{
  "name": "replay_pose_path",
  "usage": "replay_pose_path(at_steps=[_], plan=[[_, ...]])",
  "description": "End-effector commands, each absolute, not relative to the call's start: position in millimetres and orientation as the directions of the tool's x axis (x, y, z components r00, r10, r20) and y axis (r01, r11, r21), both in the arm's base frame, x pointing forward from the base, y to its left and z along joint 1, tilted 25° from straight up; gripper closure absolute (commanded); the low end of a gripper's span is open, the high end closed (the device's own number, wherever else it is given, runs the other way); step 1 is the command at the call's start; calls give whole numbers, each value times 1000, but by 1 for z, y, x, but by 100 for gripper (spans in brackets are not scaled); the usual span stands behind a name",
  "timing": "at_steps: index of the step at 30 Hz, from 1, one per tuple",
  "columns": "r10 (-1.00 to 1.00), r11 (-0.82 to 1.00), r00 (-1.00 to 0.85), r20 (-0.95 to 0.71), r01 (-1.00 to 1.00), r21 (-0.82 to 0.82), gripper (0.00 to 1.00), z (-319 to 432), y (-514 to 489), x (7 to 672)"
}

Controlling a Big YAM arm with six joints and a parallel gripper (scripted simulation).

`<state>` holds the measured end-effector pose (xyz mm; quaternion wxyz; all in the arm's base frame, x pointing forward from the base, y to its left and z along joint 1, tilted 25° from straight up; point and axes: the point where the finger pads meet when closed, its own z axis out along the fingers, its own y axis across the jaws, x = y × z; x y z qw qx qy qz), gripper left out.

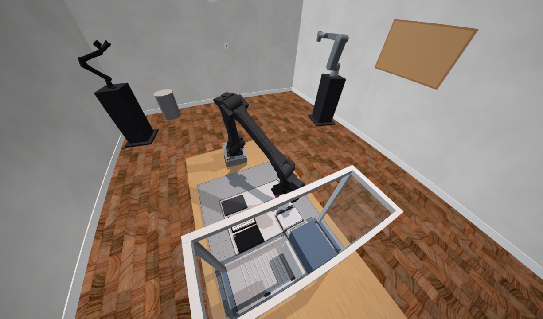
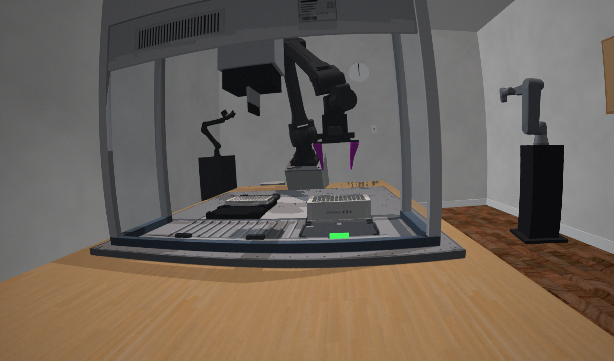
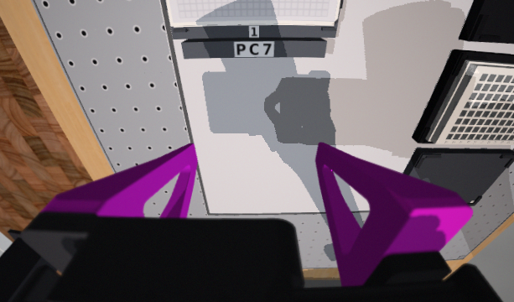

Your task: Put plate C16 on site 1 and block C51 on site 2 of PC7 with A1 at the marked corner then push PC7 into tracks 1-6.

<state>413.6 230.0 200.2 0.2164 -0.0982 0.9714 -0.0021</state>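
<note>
My gripper (image 3: 256,151) is open and empty, raised well above the white apron and behind the handle labelled PC7 (image 3: 253,49). It also shows high above the deck in the exterior view (image 2: 335,154). The 384-well plate C16 (image 3: 252,10) lies on site 1 next to the handle. The deep-well block C51 (image 2: 339,205) stands on the carrier (image 2: 339,228) inside the rails. A green lamp (image 2: 339,235) is lit in front of the carrier's far end. The 96-well plate C15 (image 3: 483,106) sits on its black nest S2.
Nest S1 (image 3: 458,174) and nest S3 (image 3: 495,18) are empty black trays beside the apron. The instrument's white frame (image 1: 289,198) and blue-grey head (image 1: 310,243) stand over the rails. Grey ribbed tracks (image 2: 237,227) lie left of the carrier.
</note>
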Motion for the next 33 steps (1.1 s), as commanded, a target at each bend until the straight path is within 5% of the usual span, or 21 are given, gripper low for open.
replay_pose_path(at_steps=[1,6,7,19,27,33], plan=[[-178,980,-854,-489,-198,-12,20,253,243,411],[-186,980,-866,-464,-198,-23,20,248,238,399],[-231,969,-841,-488,-244,-38,0,270,242,403],[-345,934,-805,-483,-345,-93,0,330,236,377],[-361,932,-842,-400,-344,-117,0,287,232,374],[-336,933,-733,-591,-345,-103,0,327,231,363]])
